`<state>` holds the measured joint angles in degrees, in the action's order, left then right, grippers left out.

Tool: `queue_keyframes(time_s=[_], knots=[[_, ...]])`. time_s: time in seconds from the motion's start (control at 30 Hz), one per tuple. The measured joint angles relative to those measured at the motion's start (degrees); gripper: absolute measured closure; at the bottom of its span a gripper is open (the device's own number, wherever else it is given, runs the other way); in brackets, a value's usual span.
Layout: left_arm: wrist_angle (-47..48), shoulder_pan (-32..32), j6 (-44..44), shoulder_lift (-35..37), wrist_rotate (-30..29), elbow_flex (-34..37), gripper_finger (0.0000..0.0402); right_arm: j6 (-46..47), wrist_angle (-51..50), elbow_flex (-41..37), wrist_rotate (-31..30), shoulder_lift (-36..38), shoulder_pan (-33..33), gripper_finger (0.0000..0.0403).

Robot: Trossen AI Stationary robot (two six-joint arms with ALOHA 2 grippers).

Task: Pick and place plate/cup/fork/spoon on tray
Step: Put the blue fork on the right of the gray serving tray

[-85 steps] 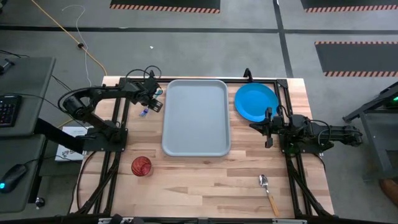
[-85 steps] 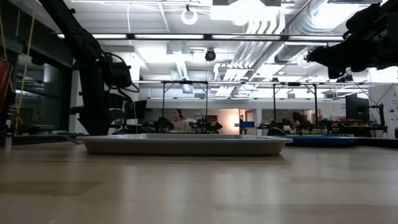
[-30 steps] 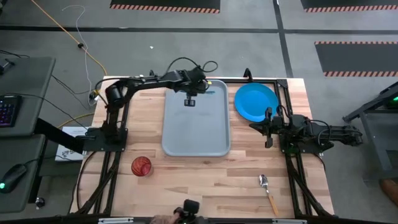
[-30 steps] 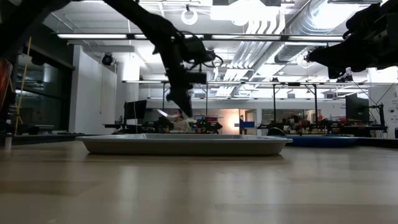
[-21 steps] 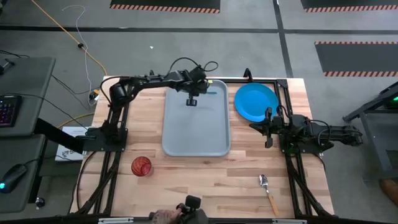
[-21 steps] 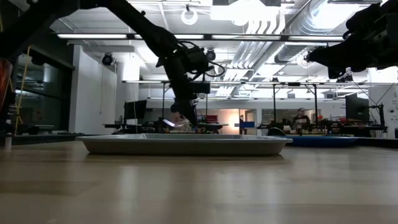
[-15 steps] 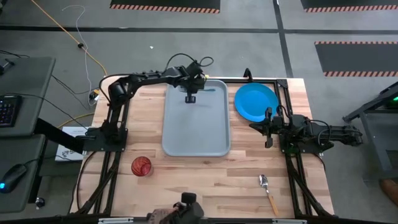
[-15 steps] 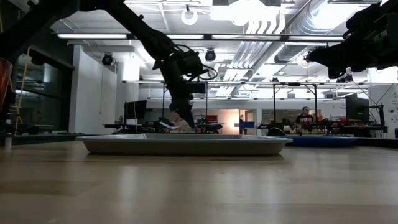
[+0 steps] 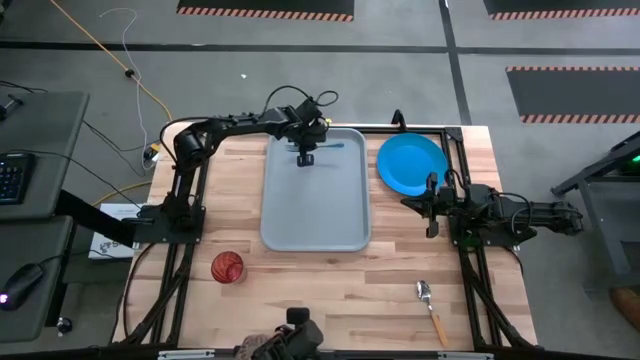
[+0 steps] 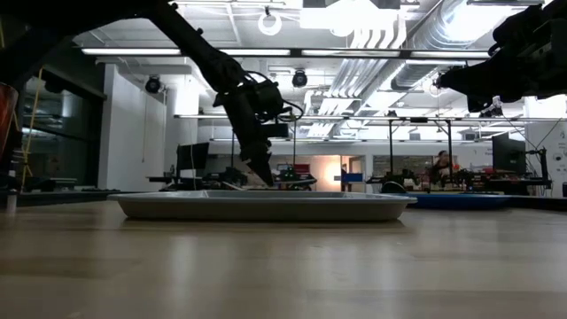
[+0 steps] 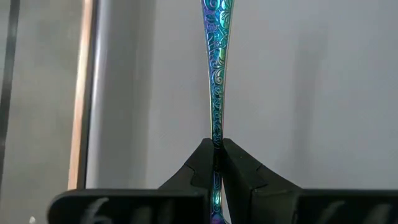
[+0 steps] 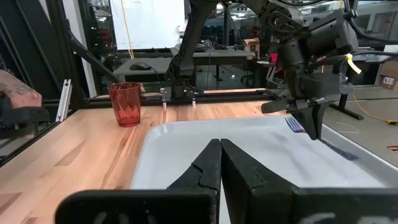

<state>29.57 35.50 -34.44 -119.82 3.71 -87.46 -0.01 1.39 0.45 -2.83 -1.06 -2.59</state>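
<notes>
The fork (image 11: 216,93) was pinched by the left gripper (image 11: 216,152) just over the tray's (image 9: 315,210) far end; the right gripper (image 12: 220,163) was held closed beside the plate (image 9: 411,164).

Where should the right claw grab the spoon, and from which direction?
Probably mid-handle, from straight above. The spoon lies flat on the table near its front right corner, silvery head toward the tray; closing across the slim orange handle suits it best.

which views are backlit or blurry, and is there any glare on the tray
Low view: bright ceiling lights backlight the scene, so the left gripper reads as a dark silhouette above the large light-grey rectangular tray. Left wrist view: the iridescent blue-purple fork is sharp, its near end soft between the fingers. High view: evenly lit, no glare on the tray.
</notes>
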Motion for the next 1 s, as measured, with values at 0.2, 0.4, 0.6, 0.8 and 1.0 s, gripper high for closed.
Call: queue_keyframes(time_s=[0.2, 0.4, 0.6, 0.8, 1.0], knots=[[1.16, 0.18, 1.37, 0.01, -0.27, 0.0, 0.0392, 0.0, -0.01, 0.0, 0.0, 0.0, -0.01, 0.0402], [1.74, 0.16, 2.21, -2.83, -1.04, 0.0, 0.0392, 0.0, -0.02, 0.01, 0.0, 0.01, 0.0, 0.0402], [0.41, 0.4, 3.3, -3.84, -1.65, -0.02, 0.0391, 0.0, -0.02, 0.0, 0.0, 0.0, 0.0, 0.0402], [-0.07, 0.48, 3.78, -3.84, -2.06, -0.02, 0.0374, 0.0, 0.0, 0.02, 0.0, 0.0, 0.0, 0.0402], [0.3, 0.42, 3.78, -3.84, -2.08, -0.02, 0.0354, 0.0, -0.01, 0.02, 0.0, 0.0, 0.0, 0.0402]])
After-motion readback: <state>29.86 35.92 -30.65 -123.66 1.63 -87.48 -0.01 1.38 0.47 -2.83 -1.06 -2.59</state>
